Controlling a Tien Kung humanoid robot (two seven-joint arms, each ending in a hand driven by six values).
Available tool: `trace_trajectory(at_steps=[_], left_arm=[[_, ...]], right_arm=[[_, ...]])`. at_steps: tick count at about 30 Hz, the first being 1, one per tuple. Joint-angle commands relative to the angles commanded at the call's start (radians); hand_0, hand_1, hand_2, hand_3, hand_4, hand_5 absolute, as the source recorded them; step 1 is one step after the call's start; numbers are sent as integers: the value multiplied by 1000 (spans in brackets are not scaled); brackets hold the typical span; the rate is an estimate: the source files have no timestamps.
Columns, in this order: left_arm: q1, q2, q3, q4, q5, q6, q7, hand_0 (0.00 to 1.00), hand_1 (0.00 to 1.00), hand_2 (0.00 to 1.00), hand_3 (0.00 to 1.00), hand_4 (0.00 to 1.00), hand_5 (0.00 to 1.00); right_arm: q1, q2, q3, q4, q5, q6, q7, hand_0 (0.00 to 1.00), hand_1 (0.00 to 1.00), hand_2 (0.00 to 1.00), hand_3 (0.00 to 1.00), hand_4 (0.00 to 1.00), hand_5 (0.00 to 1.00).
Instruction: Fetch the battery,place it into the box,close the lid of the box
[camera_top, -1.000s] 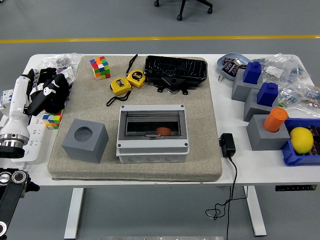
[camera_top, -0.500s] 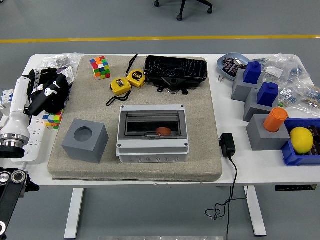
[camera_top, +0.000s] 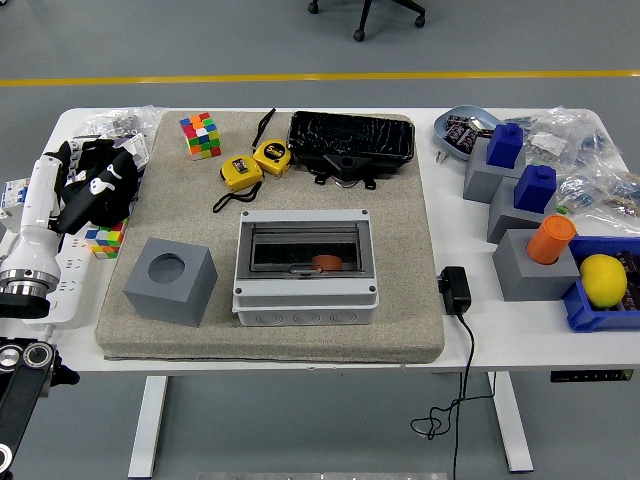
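The grey box (camera_top: 306, 268) stands in the middle of the beige mat, near its front edge. Its smoky clear lid (camera_top: 303, 248) lies down flat over the opening. An orange battery (camera_top: 326, 262) shows through the lid, inside the box. My left hand (camera_top: 97, 188) is black and hovers over the table's left edge, far from the box. Its fingers are relaxed and hold nothing. The white forearm (camera_top: 32, 225) runs down to the lower left. My right arm is out of view.
On the mat: a grey cube with a hole (camera_top: 170, 280), two yellow tape measures (camera_top: 255, 163), a Rubik's cube (camera_top: 201, 134), a black tray (camera_top: 351, 143). A black adapter (camera_top: 455, 290) lies right of the mat. Grey-blue blocks (camera_top: 515, 180), an orange cylinder (camera_top: 551, 238) and a lemon (camera_top: 603, 278) stand right.
My left arm has stayed in place. Nothing else has moved either.
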Motion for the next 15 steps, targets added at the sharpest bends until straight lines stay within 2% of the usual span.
trace_trajectory(at_steps=[3,4,9,10,15], left_arm=[[-2,3,-2,-3,1,-2,3,713,740,722,665,998,763],[-3,4,-2,-4,1,-2,4,762,747,719,665,998,764],[-4,3,-7,-2,1,-2,3,762,747,719,665,998,764],[-4,3,-8,-2,1,-2,3,797,774,729,667,998,764],[-5,-1,-8,-1,0,-3,3,797,774,729,667,998,764]], right_arm=[[0,-1,2,0,-3,-2,1,816,793,766,775,998,998],[0,-1,2,-1,-3,-2,1,817,795,767,776,998,998],[2,-2,4,-1,-4,-1,0,817,795,767,776,998,998],[2,-1,5,-1,-5,-1,0,816,795,768,775,998,998],[3,0,9,-1,-6,0,0,816,795,768,775,998,998]])
